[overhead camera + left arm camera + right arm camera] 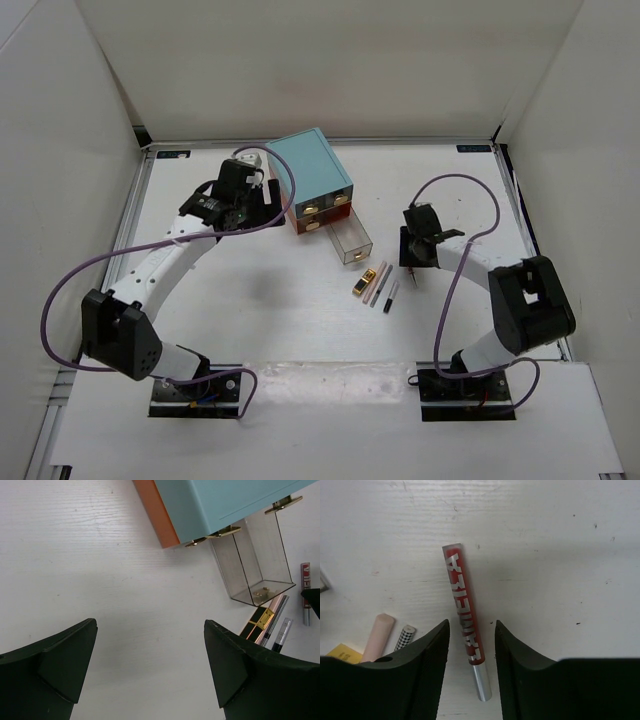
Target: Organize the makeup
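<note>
1. Right wrist view: the right gripper (471, 625) has its fingers (427, 670) set a narrow way apart, pointing down at the white table (560, 540).
2. A red tube (462, 600) with silver lettering and a silver end lies flat in the gap between these fingers. Its far end reaches out past the fingertips.
3. A thin strip of table shows on each side of the tube, so the fingers flank it without clearly pressing on it.
4. Just outside the finger on the left of this view lie a pink stick (379, 632), a checkered stick (406, 635) and the corner of the gold lipstick tube (342, 652), all close together.
5. The left gripper (150, 625) is spread wide. It holds and touches nothing, and only bare table lies between its fingers.
6. Ahead of the left gripper and to its right stands the teal drawer box (225, 500), which has an orange side and gold handles.
7. One clear drawer (255, 555) is pulled out of the box to the right of this gripper. Through its walls show the table and its own gold handle.
8. The lipstick tube and the sticks lie on the table just past the drawer's front, well to the right of the left gripper and outside the drawer.
</note>
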`<move>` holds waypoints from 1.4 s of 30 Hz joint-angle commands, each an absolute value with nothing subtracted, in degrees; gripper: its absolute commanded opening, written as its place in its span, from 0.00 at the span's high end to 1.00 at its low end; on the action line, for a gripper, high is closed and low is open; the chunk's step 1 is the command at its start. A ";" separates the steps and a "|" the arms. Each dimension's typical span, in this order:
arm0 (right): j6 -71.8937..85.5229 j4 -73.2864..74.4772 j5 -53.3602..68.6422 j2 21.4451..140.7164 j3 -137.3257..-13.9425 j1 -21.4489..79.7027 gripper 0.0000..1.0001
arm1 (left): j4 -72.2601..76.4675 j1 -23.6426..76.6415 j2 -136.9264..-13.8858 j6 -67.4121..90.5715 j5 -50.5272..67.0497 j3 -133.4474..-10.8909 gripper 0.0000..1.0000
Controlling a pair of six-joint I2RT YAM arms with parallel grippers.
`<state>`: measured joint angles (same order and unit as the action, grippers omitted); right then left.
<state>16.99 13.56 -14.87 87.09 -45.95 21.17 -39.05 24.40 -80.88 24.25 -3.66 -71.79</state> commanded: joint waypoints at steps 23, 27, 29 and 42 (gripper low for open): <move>6.70 14.25 -8.11 80.95 -57.21 25.65 1.00 | -39.38 24.79 -77.17 24.61 -5.19 -69.70 0.02; 3.87 9.32 -2.47 82.61 -60.37 29.88 1.00 | -39.02 24.70 -76.12 24.52 -4.48 -67.68 0.02; 3.52 7.40 -1.40 85.06 -62.91 31.63 1.00 | -39.02 24.78 -75.41 24.78 -4.48 -66.97 0.02; 1.59 -16.23 0.79 94.56 -58.72 35.51 1.00 | -38.15 24.79 -73.12 25.49 -3.87 -64.51 0.02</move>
<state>2.74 -5.43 -0.43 93.93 -60.84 35.18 -38.72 24.51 -75.20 25.04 -4.82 -65.56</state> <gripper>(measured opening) 0.160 0.984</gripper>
